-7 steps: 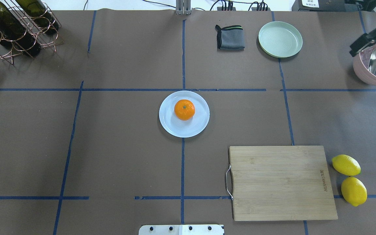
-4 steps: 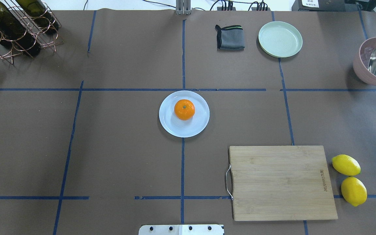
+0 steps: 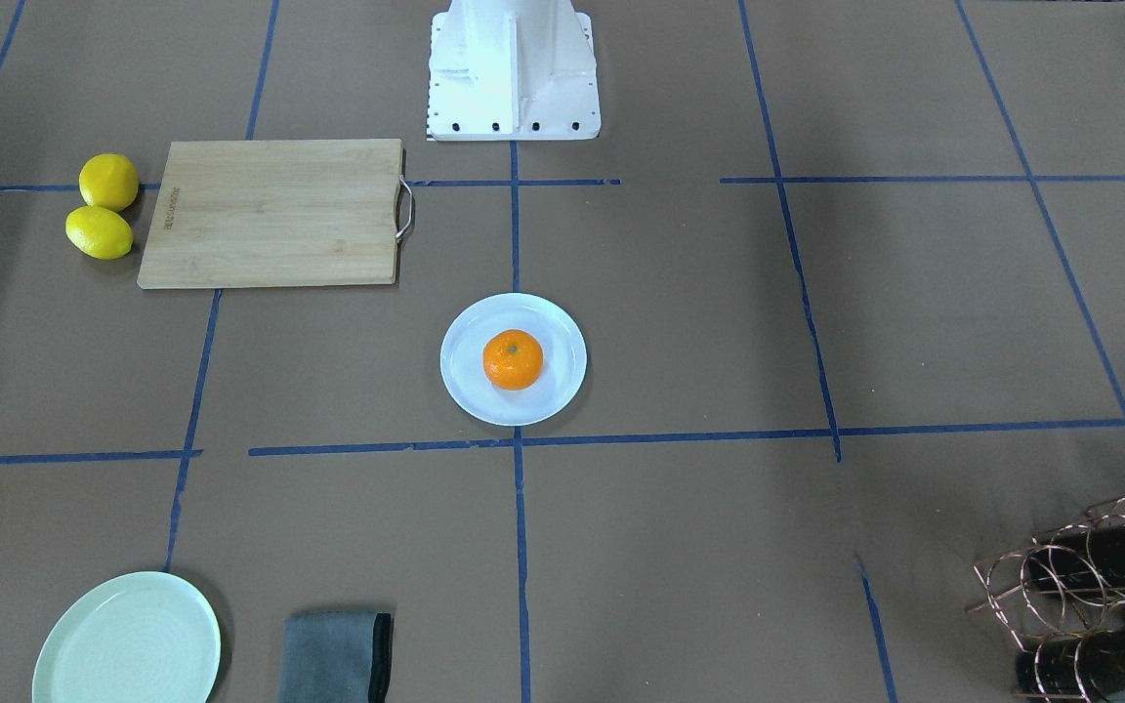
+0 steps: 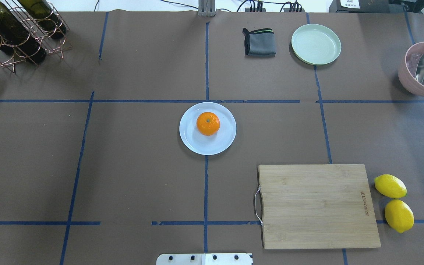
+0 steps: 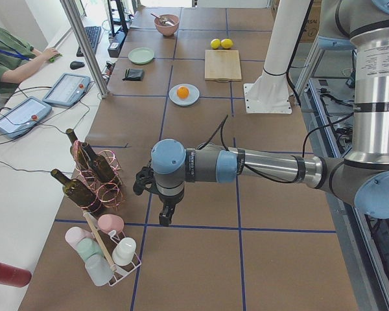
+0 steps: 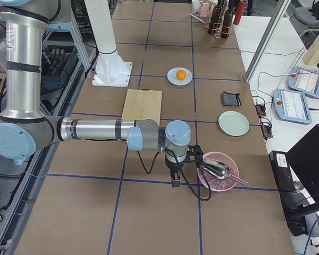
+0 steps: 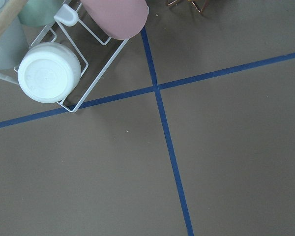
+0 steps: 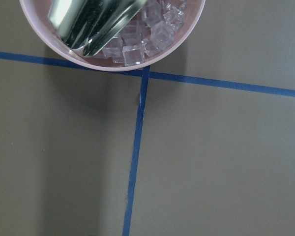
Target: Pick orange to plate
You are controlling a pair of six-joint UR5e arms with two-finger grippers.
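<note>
The orange (image 4: 208, 123) rests on the pale bluish-white plate (image 4: 193, 143) at the table's middle, slightly toward the plate's far side; both also show in the front-facing view, orange (image 3: 513, 359) on plate (image 3: 470, 395). No gripper is near them. My left gripper (image 5: 163, 217) hangs far off by the bottle rack, seen only in the left side view, so I cannot tell its state. My right gripper (image 6: 174, 179) hovers beside the pink bowl, seen in the right side view, state likewise unclear. Neither wrist view shows any fingers.
A bamboo cutting board (image 4: 318, 206) lies at the near right with two lemons (image 4: 390, 186) beside it. Far right stand a mint-green plate (image 4: 315, 44), a grey cloth (image 4: 259, 42) and a pink bowl (image 4: 409, 82) of ice with a scoop. A wine rack (image 4: 17, 33) occupies the far left, a cup rack (image 7: 49, 73) beyond it.
The dark blurred right arm that covered the pink bowl at the overhead view's right edge has left that view. Orange and plate have not moved.
</note>
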